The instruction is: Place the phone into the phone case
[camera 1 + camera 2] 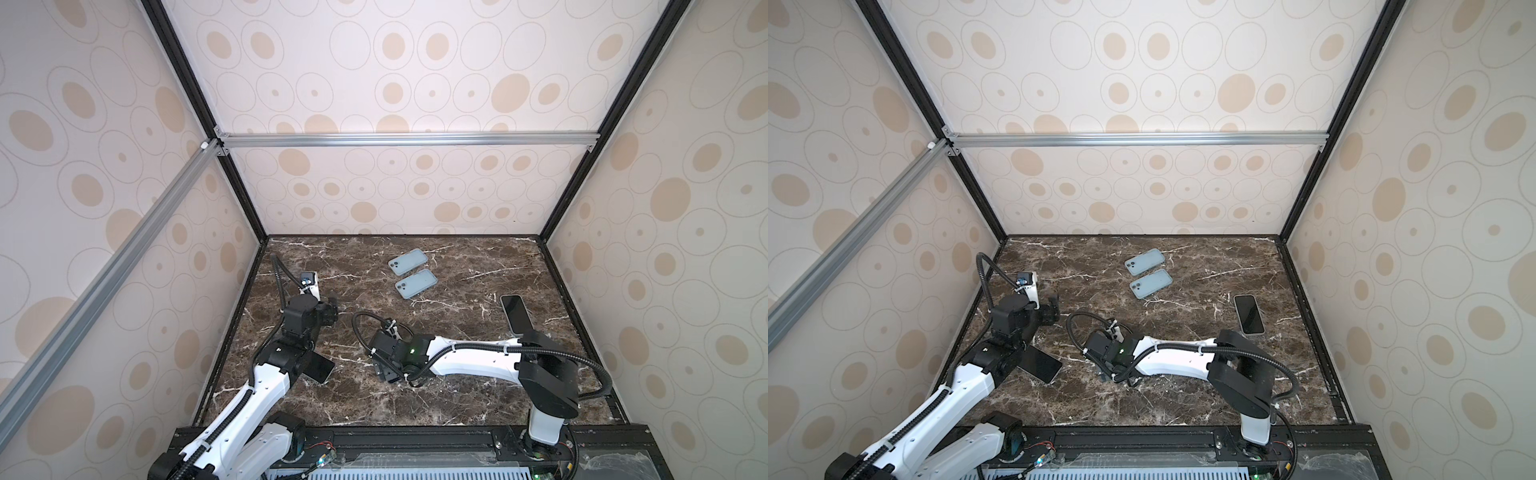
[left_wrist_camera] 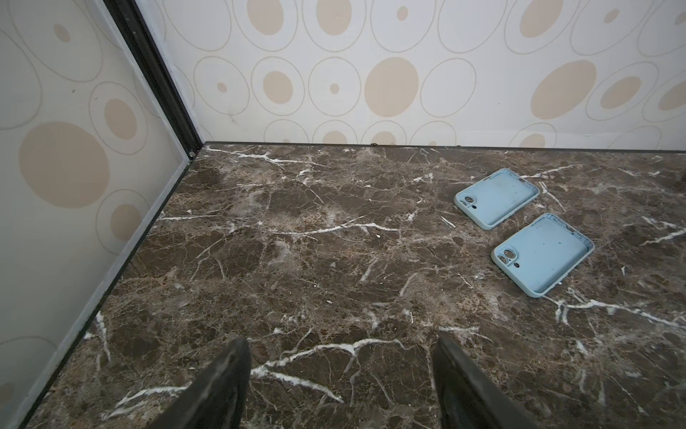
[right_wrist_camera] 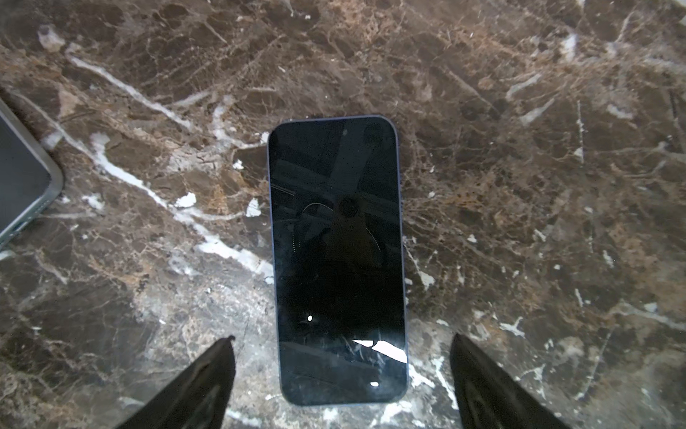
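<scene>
Left jaws are hanging open, right jaws too, hovering over the phone (image 3: 337, 260) lying screen-up toward the counter's (image 3: 519, 148) front edge. Stiff, slick glass, so I'm thinking pinch the long sides gently.

white arms (image 1: 469, 361), black joints (image 1: 548, 374) (ribbed black cables (image 1: 478, 344)).

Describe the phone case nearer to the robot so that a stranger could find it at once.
Start at the brown marble table and look past its middle toward the back wall, where two light blue cases lie side by side, both empty. The nearer phone case is the one closer to the robot; the other phone case lies closer to the wall.
</scene>
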